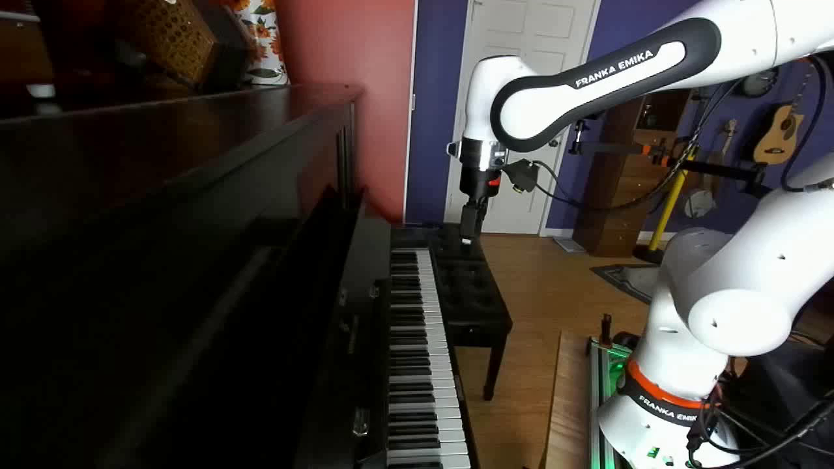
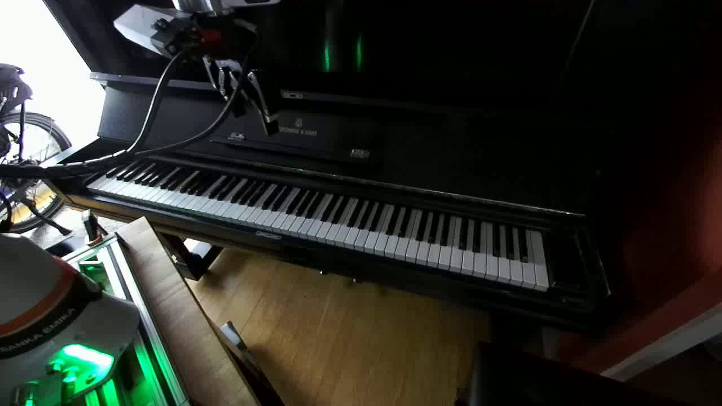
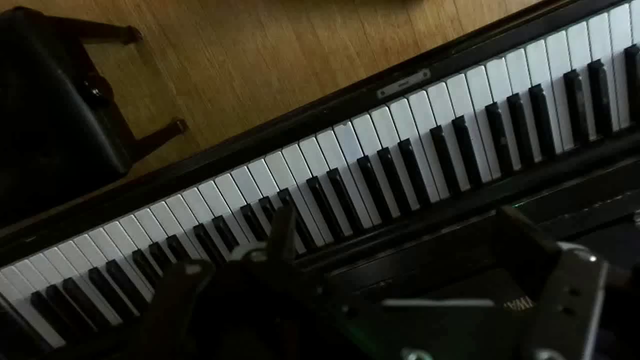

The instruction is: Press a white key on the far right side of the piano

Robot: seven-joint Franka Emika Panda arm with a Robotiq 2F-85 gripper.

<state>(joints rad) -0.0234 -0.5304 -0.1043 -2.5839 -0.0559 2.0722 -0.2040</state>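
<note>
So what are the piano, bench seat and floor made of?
Piano: probably wood, dark and glossy; its upper front reflects light. Bench seat: black leather or vinyl, can't tell which; tufted, softly shiny. Floor: wood or lookalike, satiny, with visible grain.

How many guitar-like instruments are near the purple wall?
2: a guitar at the right in an exterior view, and a banjo-like instrument lower, to its left. The robot arm may hide others.

Black padded bench (image 1: pixel 466 283); wall-hung guitar (image 1: pixel 774 146); white door (image 1: pixel 541 29); bicycle (image 2: pixel 27 118)
</note>
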